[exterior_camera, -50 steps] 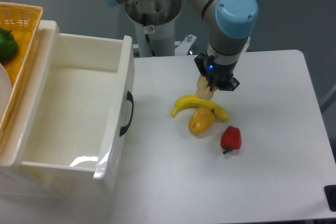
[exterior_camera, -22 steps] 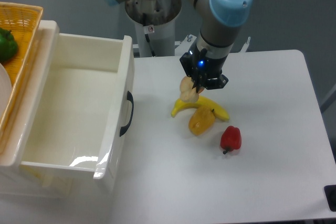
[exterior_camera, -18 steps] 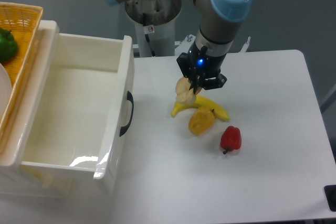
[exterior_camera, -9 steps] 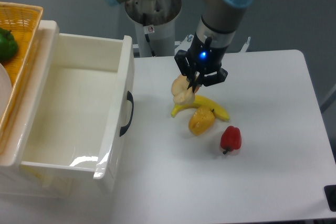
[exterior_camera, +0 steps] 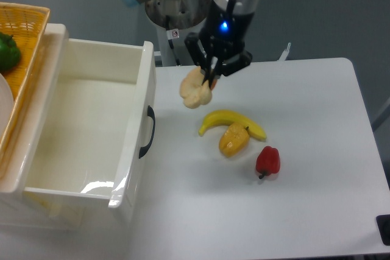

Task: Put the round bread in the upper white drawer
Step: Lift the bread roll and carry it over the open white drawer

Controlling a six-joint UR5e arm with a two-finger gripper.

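Observation:
My gripper (exterior_camera: 210, 79) is shut on the round bread (exterior_camera: 195, 89), a pale tan knotted bun that hangs below the fingers, clear of the table. It is above the white table, to the right of the upper white drawer (exterior_camera: 79, 132). The drawer is pulled open, its inside bare, with a black curved handle (exterior_camera: 147, 132) on its front. The bread is a little right of the drawer's front wall and higher than its rim.
A yellow banana (exterior_camera: 230, 121), a yellow-orange pointed fruit (exterior_camera: 234, 140) and a red pepper (exterior_camera: 267, 161) lie on the table right of the drawer. A woven wicker basket (exterior_camera: 24, 35) with a green item (exterior_camera: 7, 52) stands at far left.
The gripper has risen and moved left from above the banana toward the drawer, carrying the bread with it. The fruits on the table have not moved.

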